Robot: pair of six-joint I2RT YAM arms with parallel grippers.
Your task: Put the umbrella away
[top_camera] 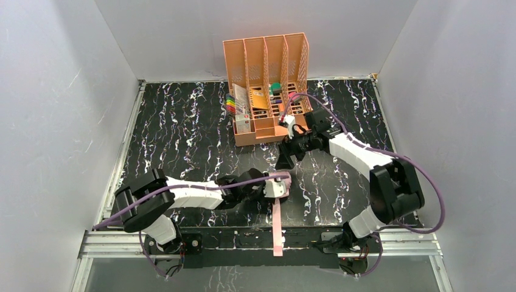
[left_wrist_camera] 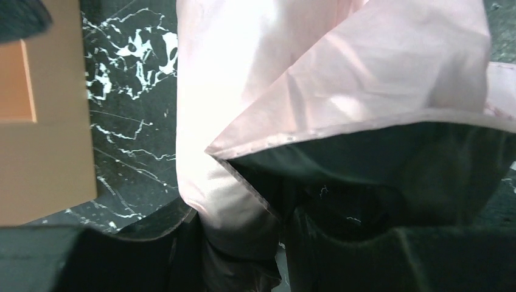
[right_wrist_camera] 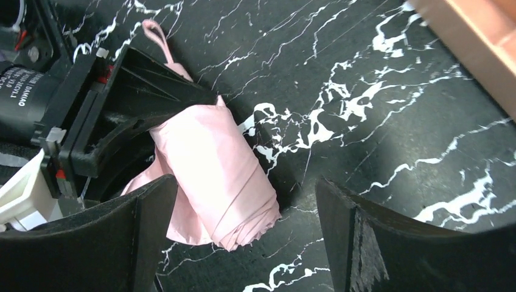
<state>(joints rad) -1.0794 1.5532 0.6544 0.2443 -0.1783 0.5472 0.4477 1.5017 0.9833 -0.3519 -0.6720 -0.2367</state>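
Note:
The umbrella (right_wrist_camera: 213,173) is a rolled pale pink bundle lying low over the black marbled table (right_wrist_camera: 365,121). My left gripper (left_wrist_camera: 243,243) is shut on it; pink fabric with a black underside (left_wrist_camera: 365,170) fills the left wrist view. From above, the left gripper (top_camera: 275,186) sits mid-table, and a long pink strap (top_camera: 277,228) hangs from it across the front rail. My right gripper (right_wrist_camera: 243,243) stands open just above the umbrella's free end, whose tip lies near the left finger (right_wrist_camera: 122,237). In the top view the right gripper (top_camera: 285,160) is just behind the left one.
An orange desk organiser (top_camera: 268,91) with several upright slots and small items stands at the back centre; its wall also shows in the wrist views (left_wrist_camera: 42,121) (right_wrist_camera: 481,42). Grey walls enclose the table on three sides. A metal rail (top_camera: 243,240) runs along the front.

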